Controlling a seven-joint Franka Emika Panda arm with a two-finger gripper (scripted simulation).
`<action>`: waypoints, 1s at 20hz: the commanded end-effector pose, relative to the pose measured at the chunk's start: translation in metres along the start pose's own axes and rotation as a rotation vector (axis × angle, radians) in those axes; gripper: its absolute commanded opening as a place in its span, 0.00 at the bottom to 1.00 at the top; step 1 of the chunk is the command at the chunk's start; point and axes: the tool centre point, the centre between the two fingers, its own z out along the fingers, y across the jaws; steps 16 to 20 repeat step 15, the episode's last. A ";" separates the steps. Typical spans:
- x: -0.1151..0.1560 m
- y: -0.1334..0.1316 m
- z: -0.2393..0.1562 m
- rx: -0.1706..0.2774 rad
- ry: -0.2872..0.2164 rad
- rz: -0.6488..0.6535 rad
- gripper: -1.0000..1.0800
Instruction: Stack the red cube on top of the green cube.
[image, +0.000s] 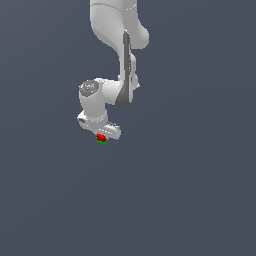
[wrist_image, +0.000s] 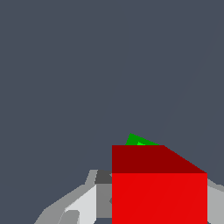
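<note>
In the exterior view my gripper (image: 102, 135) hangs low, and the tiny red cube (image: 100, 136) sits between its fingers. The red cube sits directly above the green cube (image: 102, 142), which peeks out just below it; I cannot tell if they touch. In the wrist view the red cube (wrist_image: 159, 188) fills the space between my two fingers (wrist_image: 85, 203), which lie against its sides. Only a small corner of the green cube (wrist_image: 139, 141) shows past the red cube's top edge. The gripper is shut on the red cube.
A plain dark grey floor (image: 190, 200) surrounds the cubes. The white arm (image: 125, 65) comes down from the top of the exterior view. No other objects show.
</note>
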 end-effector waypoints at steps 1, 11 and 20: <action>-0.004 0.008 0.002 0.000 0.001 -0.001 0.00; -0.005 0.012 0.004 0.000 0.001 -0.001 0.96; -0.005 0.012 0.004 0.000 0.001 -0.001 0.96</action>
